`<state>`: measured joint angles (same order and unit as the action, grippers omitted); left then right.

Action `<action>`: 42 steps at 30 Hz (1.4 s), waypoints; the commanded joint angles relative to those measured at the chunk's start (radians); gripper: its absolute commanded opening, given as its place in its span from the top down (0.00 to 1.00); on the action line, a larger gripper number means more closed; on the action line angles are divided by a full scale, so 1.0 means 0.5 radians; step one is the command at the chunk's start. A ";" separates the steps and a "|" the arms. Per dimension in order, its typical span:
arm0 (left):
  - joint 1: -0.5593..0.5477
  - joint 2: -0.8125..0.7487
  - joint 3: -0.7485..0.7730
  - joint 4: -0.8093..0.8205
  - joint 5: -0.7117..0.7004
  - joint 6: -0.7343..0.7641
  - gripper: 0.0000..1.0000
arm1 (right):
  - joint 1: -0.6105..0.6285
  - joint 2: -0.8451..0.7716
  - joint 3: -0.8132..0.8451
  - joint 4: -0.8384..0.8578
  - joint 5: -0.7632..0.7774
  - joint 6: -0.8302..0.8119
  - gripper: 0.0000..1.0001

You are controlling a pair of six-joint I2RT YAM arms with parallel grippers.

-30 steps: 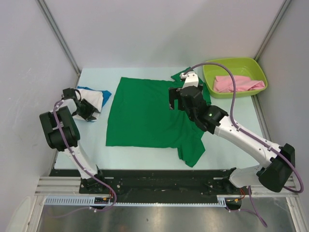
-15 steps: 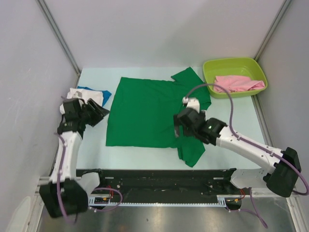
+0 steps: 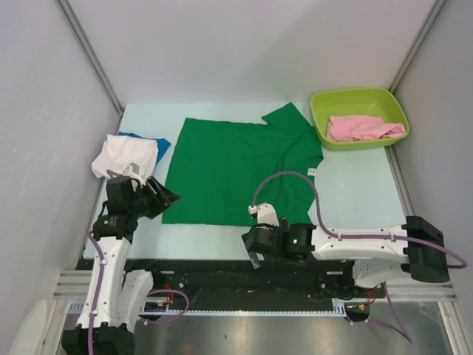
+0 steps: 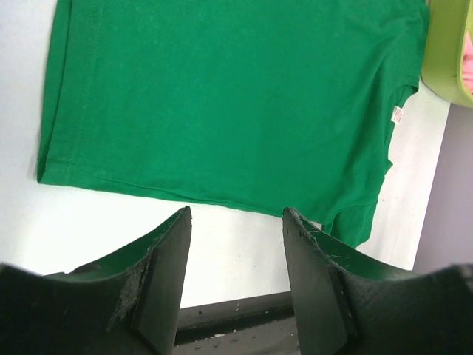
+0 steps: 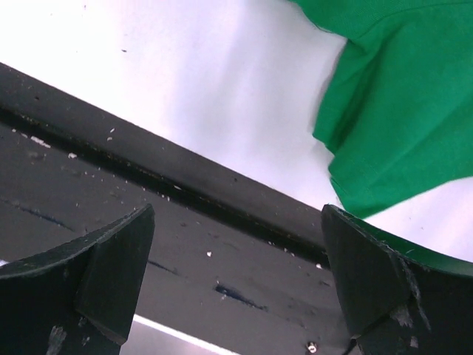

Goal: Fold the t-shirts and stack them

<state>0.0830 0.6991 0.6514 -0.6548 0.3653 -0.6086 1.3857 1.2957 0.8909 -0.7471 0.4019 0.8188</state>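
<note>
Green t-shirt [image 3: 229, 166] lies L-R; my left gripper [image 3: 164, 198], half-open, empty, nearer its hem; right gripper [image 5: 236, 213] wide open, empty, at bench [image 3: 347, 207] near edge.

No text can be read. A small white tag [image 4: 397, 115] on the green t-shirt [image 4: 222, 96] has print too tiny to make out.
</note>
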 commanded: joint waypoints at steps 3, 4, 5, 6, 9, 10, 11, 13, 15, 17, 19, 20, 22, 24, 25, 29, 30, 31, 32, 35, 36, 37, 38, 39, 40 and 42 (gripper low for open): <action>-0.010 -0.045 -0.060 0.021 0.027 0.058 0.43 | -0.087 0.219 -0.002 0.282 -0.027 -0.100 0.02; -0.013 -0.039 -0.069 0.030 0.033 0.055 0.43 | -0.136 0.277 -0.005 0.340 -0.028 -0.122 0.02; -0.010 -0.030 -0.069 0.036 0.036 0.055 0.43 | -0.160 0.301 -0.006 0.371 -0.043 -0.174 0.04; -0.013 -0.027 -0.069 0.046 0.058 0.048 0.43 | -0.191 0.323 -0.006 0.399 -0.061 -0.211 0.08; -0.013 -0.015 -0.082 0.082 0.058 0.045 0.43 | -0.317 0.381 -0.009 0.457 -0.086 -0.281 0.09; -0.013 -0.014 -0.085 0.095 0.058 0.054 0.43 | -0.347 0.385 -0.009 0.460 -0.083 -0.291 0.10; -0.010 -0.008 -0.088 0.101 0.049 0.051 0.43 | -0.402 0.382 -0.024 0.466 -0.077 -0.306 0.10; -0.009 0.004 -0.103 0.119 0.067 0.058 0.43 | -0.446 0.372 -0.033 0.488 -0.116 -0.352 0.09; -0.013 0.022 -0.103 0.125 0.073 0.058 0.43 | -0.489 0.375 -0.048 0.497 -0.144 -0.370 0.11; -0.013 0.028 -0.103 0.135 0.076 0.051 0.43 | -0.498 0.384 -0.058 0.512 -0.175 -0.377 0.12; -0.010 0.032 -0.100 0.138 0.089 0.055 0.43 | -0.504 0.400 -0.091 0.543 -0.218 -0.374 0.16; -0.013 0.029 -0.100 0.135 0.080 0.055 0.43 | -0.504 0.412 -0.104 0.555 -0.230 -0.368 0.21; -0.013 0.025 -0.097 0.135 0.079 0.064 0.43 | -0.492 0.440 -0.150 0.586 -0.261 -0.337 0.24; -0.013 0.028 -0.100 0.135 0.070 0.064 0.43 | -0.474 0.455 -0.177 0.611 -0.273 -0.322 0.28; -0.013 0.035 -0.103 0.135 0.073 0.061 0.43 | -0.467 0.461 -0.196 0.617 -0.276 -0.309 0.30; -0.010 0.035 -0.103 0.132 0.076 0.064 0.43 | -0.437 0.461 -0.226 0.595 -0.239 -0.279 0.30; -0.013 0.032 -0.103 0.132 0.073 0.064 0.43 | -0.431 0.458 -0.229 0.589 -0.230 -0.276 0.31; -0.013 0.025 -0.103 0.125 0.073 0.061 0.43 | -0.424 0.437 -0.236 0.574 -0.212 -0.272 0.32; -0.010 0.025 -0.103 0.125 0.070 0.061 0.43 | -0.421 0.428 -0.254 0.577 -0.209 -0.266 0.41; -0.010 0.022 -0.103 0.128 0.070 0.064 0.43 | -0.421 0.394 -0.285 0.583 -0.209 -0.251 0.57; -0.013 0.022 -0.100 0.122 0.070 0.064 0.43 | -0.418 0.397 -0.294 0.592 -0.212 -0.239 0.61; -0.010 0.022 -0.103 0.122 0.070 0.064 0.43 | -0.418 0.397 -0.297 0.595 -0.209 -0.236 0.67; -0.013 0.025 -0.103 0.125 0.070 0.064 0.43 | -0.412 0.400 -0.303 0.601 -0.206 -0.230 0.72; -0.013 0.025 -0.103 0.125 0.064 0.064 0.43 | -0.409 0.406 -0.306 0.608 -0.206 -0.226 0.73; -0.013 0.025 -0.100 0.122 0.064 0.067 0.43 | -0.409 0.409 -0.303 0.611 -0.215 -0.226 0.74; -0.013 0.022 -0.100 0.122 0.061 0.067 0.43 | -0.406 0.421 -0.303 0.629 -0.218 -0.217 0.83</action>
<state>0.0822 0.7197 0.6010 -0.6121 0.3801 -0.6010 1.1625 1.4914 0.7639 -0.4614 0.3496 0.6621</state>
